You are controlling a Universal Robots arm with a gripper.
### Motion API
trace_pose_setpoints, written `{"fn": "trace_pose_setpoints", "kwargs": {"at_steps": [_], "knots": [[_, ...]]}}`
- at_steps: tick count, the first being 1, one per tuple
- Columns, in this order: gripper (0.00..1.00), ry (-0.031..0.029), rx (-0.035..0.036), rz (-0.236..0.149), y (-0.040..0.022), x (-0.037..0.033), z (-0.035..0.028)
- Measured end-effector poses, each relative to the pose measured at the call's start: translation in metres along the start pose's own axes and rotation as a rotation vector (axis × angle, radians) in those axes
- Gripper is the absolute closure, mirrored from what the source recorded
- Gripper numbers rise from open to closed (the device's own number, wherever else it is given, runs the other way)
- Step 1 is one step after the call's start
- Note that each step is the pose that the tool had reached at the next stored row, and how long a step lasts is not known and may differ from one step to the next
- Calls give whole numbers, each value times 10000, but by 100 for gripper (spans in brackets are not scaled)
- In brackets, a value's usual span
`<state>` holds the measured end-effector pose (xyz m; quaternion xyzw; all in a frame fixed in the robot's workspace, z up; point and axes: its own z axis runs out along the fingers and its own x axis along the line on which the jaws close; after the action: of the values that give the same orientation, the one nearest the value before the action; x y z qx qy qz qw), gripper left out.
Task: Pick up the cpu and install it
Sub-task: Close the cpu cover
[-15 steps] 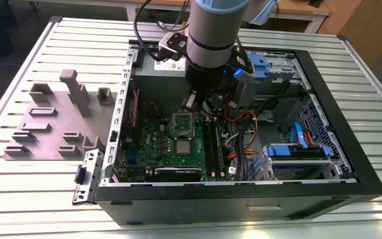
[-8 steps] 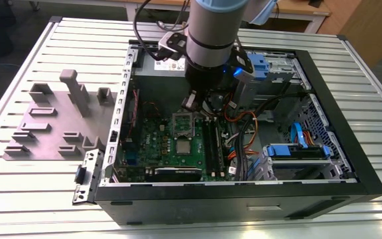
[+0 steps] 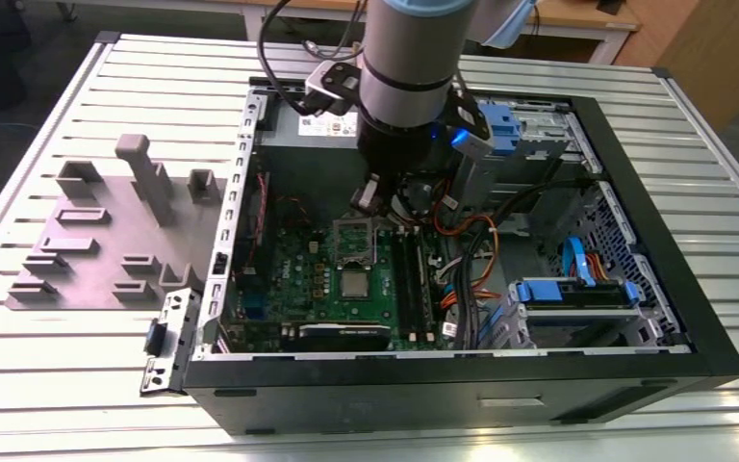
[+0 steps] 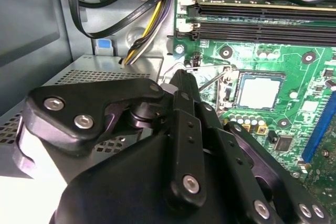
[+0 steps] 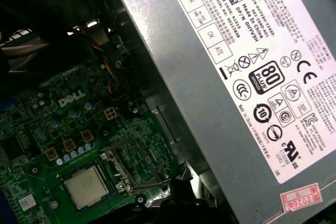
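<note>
Slatted metal table (image 3: pixel 74 385), wooden furniture (image 3: pixel 703 48) — behind

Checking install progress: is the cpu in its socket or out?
In: the cpu lies flat in the socket on the motherboard, its frame swung open beside it.

gripper (image 4: pixel 181 77) fingers together, arm (image 3: pixel 406 58) upright

Hovering above the open socket frame (image 3: pixel 357 238), gripper (image 3: pixel 389 204). Hemmed by the grey box (image 5: pixel 252 77) behind, cables (image 3: pixel 472 241) alongside. Clear below toward the cpu (image 3: pixel 354 282).
</note>
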<state>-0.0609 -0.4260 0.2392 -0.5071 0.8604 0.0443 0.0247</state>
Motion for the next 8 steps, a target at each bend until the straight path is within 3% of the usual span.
{"fn": "trace_pose_setpoints", "kwargs": {"at_steps": [8], "knots": [[89,228,124,-9,5,8,-18]]}}
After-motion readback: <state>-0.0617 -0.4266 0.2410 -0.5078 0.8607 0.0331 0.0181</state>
